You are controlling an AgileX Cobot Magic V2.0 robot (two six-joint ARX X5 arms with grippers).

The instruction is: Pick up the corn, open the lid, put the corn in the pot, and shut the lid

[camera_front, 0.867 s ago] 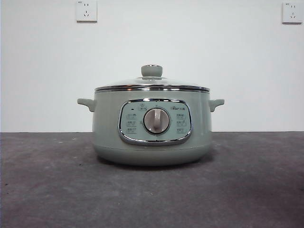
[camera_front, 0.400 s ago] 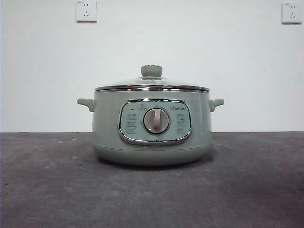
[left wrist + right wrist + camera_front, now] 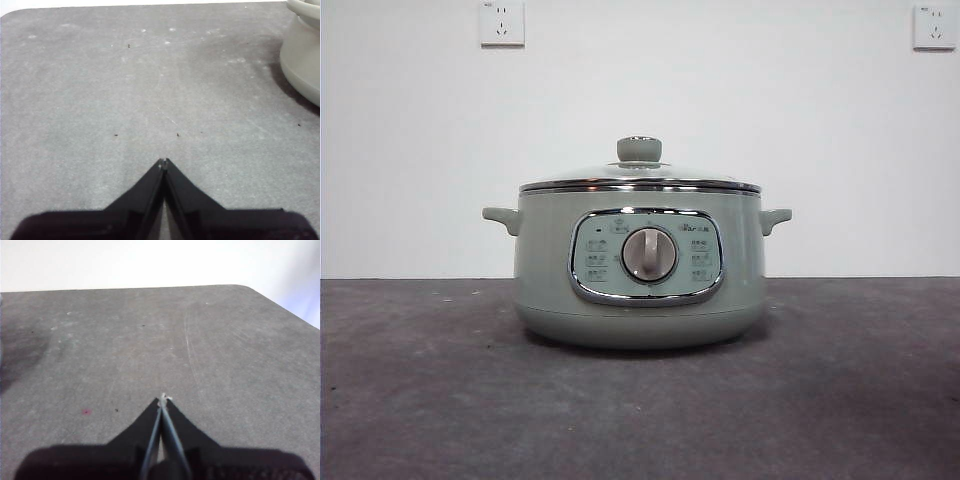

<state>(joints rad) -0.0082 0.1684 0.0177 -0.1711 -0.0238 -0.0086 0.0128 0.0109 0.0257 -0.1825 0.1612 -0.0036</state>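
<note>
The pale sage-green pot [image 3: 640, 265] stands in the middle of the table in the front view, its control panel and silver dial [image 3: 649, 254] facing the camera. The glass lid [image 3: 639, 176] with its green knob [image 3: 639, 149] sits closed on the pot. The corn is not in view in any frame. My left gripper [image 3: 163, 162] is shut and empty over bare table, with the pot's side [image 3: 302, 55] at the picture's edge. My right gripper [image 3: 163, 400] is shut and empty over bare table. Neither arm shows in the front view.
The table [image 3: 420, 400] is a dark grey mat. A white wall with two sockets [image 3: 501, 22] stands behind it. The table's rounded corners show in the left wrist view [image 3: 10, 15] and the right wrist view [image 3: 250, 290].
</note>
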